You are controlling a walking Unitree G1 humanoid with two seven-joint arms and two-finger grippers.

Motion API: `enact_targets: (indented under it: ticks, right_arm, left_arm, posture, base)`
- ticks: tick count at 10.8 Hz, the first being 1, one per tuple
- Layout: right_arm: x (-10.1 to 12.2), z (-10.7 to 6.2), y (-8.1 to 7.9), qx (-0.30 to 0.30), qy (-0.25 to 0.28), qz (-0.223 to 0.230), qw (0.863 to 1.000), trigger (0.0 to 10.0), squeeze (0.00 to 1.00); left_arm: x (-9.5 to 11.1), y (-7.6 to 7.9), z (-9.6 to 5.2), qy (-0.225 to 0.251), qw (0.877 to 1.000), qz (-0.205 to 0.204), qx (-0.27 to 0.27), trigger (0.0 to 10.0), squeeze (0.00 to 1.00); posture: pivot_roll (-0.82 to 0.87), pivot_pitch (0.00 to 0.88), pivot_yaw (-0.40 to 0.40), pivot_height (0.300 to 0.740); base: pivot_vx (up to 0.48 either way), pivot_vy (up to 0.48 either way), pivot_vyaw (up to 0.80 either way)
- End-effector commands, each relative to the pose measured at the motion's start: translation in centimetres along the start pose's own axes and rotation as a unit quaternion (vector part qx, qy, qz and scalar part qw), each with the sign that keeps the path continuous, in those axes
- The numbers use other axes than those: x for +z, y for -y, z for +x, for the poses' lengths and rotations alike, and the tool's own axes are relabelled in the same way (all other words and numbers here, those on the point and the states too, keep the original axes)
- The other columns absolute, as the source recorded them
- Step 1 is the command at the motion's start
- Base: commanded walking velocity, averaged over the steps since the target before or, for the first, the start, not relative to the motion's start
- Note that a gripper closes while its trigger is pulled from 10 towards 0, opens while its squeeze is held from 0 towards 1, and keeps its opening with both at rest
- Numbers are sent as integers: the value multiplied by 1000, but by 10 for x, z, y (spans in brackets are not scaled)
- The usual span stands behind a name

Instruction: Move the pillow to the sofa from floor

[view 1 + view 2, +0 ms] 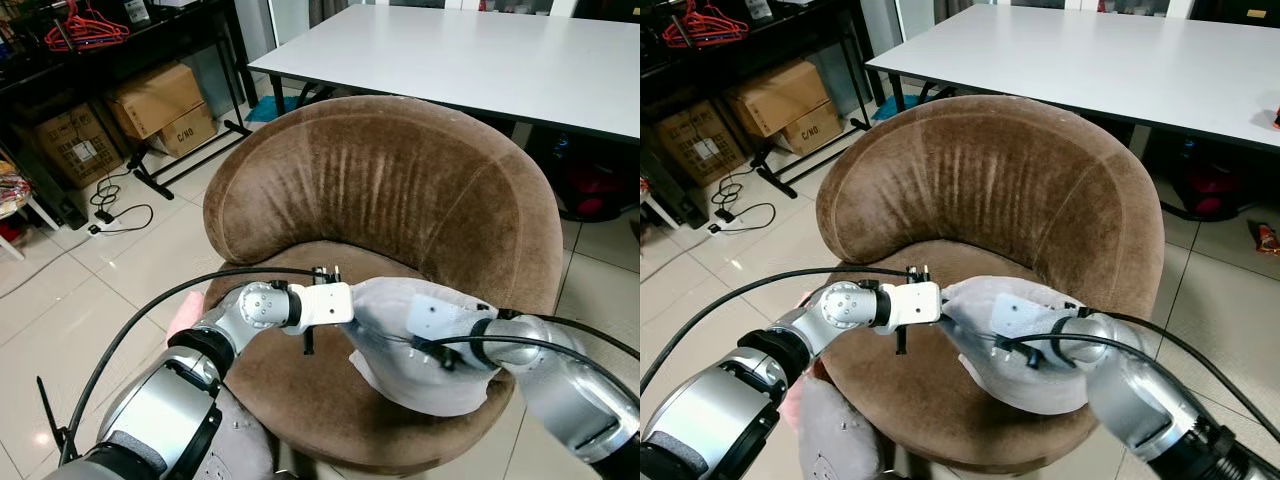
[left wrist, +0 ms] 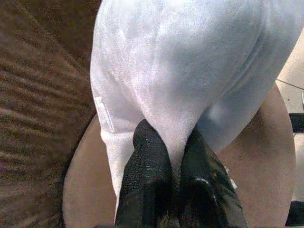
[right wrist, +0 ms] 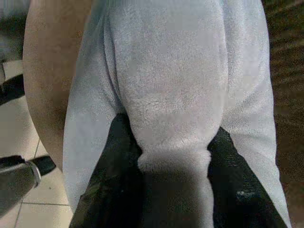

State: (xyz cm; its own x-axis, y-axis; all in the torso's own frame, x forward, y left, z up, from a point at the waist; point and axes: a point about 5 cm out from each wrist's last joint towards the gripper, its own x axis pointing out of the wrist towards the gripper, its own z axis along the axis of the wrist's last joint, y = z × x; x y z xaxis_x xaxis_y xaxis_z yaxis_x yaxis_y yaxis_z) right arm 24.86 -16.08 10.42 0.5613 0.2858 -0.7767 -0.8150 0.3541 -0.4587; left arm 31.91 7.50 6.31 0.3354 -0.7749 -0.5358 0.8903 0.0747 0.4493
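Now both claws, left [image 2: 173,156] and right [image 3: 173,161], pinch the white pillow [image 1: 420,340] over the brown sofa [image 1: 380,190] on tiled floor [image 1: 60,310].

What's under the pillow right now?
The pillow rests on the brown sofa seat, pinched by the left gripper and right gripper. The seat directly beneath is hidden.

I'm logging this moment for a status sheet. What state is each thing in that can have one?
Pillow: on the sofa seat, pinched at both ends.
Left gripper: shut on a fold of the pillow.
Right gripper: shut on a fold of the pillow.
Sofa: upright, seat holding the pillow.
Boxes: closed, under the black rack.
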Motion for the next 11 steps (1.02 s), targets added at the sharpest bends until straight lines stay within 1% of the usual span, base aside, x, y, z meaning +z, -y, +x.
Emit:
enact_targets:
  ticks: [1,4,5,6,7,8,9,10,11]
  right_arm:
    - [-2,1,-4,7,-1,17,1000,0,0]
    - [5,3,-2,0,12,21,1000,0,0]
    - [7,4,-1,-1,16,21,1000,0,0]
    - [9,5,0,-3,19,21,1000,0,0]
    - [9,6,1,-3,19,21,1000,0,0]
    - [11,8,1,-5,22,22,1000,0,0]
    - [14,9,0,-2,27,23,999,0,0]
    - [17,9,-4,7,36,28,999,0,0]
    - [18,9,-6,9,40,32,999,0,0]
  left_arm:
    - [-3,-3,-7,3,1000,-3,5,0,0]
    - [2,-4,-9,35,999,2,13,0,0]
    - [4,-7,-10,40,999,10,30,10000,0]
    - [8,-12,-10,58,998,-18,32,10000,1000]
    - [11,-16,-11,73,996,-28,36,10000,1000]
    - [17,-24,-17,100,994,-32,43,10000,1000]
    - [27,-35,-27,151,986,-48,53,10000,1000]
    - [35,-46,-41,191,976,-58,86,10000,1000]
    - [34,-51,-50,195,972,-64,110,10000,1000]
  posture:
    - [-196,0,177,740]
    - [-190,0,181,740]
    - [-189,0,183,740]
    - [-190,0,185,740]
    - [-191,0,186,740]
    - [-190,0,182,740]
    - [-190,0,175,740]
    - [-183,0,167,740]
    - [-182,0,170,740]
  base:
    - [0,0,0]
    - [0,0,0]
    - [0,0,0]
    - [0,0,0]
    - [0,0,0]
    - [0,0,0]
    - [0,0,0]
    - [0,0,0]
    - [0,0,0]
